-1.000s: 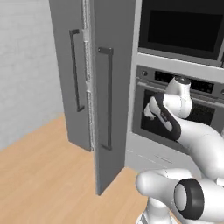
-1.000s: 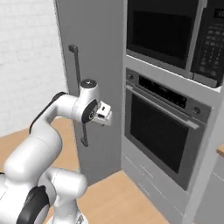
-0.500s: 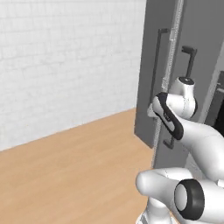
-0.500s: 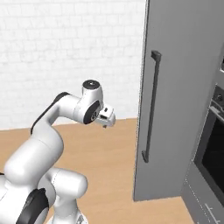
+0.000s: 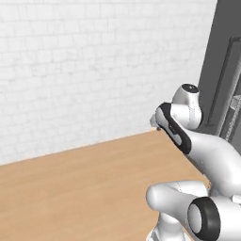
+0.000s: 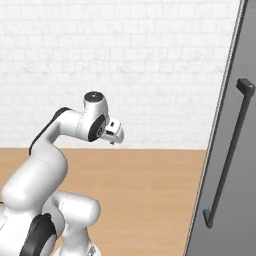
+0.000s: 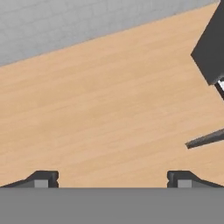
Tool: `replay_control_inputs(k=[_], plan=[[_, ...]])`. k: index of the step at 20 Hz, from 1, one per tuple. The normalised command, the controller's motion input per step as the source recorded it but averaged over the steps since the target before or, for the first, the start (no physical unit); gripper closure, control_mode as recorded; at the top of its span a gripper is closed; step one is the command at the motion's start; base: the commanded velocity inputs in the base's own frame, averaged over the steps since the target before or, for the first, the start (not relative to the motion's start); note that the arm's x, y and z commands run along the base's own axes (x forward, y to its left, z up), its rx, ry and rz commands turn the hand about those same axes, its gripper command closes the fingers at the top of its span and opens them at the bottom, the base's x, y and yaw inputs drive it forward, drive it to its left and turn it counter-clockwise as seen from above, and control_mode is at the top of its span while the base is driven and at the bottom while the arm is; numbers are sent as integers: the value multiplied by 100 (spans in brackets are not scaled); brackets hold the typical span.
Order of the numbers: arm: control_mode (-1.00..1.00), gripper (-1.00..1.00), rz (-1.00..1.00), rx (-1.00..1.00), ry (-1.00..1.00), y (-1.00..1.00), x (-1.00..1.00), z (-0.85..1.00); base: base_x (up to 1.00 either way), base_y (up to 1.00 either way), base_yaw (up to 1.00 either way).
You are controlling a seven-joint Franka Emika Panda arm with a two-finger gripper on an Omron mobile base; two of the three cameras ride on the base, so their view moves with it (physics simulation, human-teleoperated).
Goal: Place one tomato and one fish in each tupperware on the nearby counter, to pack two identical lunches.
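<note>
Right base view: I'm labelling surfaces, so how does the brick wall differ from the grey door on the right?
The brick wall is white with a grid of brick joints, while the grey door is dark and smooth. The wall is bare, whereas the door carries a long dark bar handle. The wall spans the background, and the door stands nearer at the right edge. Both stand upright above the wooden floor.

Wood floor [image 7: 100, 109] open ahead; grey door [image 6: 227, 165] blocks right side.
</note>
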Motion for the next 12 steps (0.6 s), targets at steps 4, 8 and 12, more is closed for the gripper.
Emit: replay_control_inputs(k=[4,8,12], plan=[[100,-100,0,0,0,0,0,0,100,6,-21],[100,-100,0,0,0,0,0,0,100,30,-49],[100,-100,0,0,0,0,0,0,93,44,-76]])
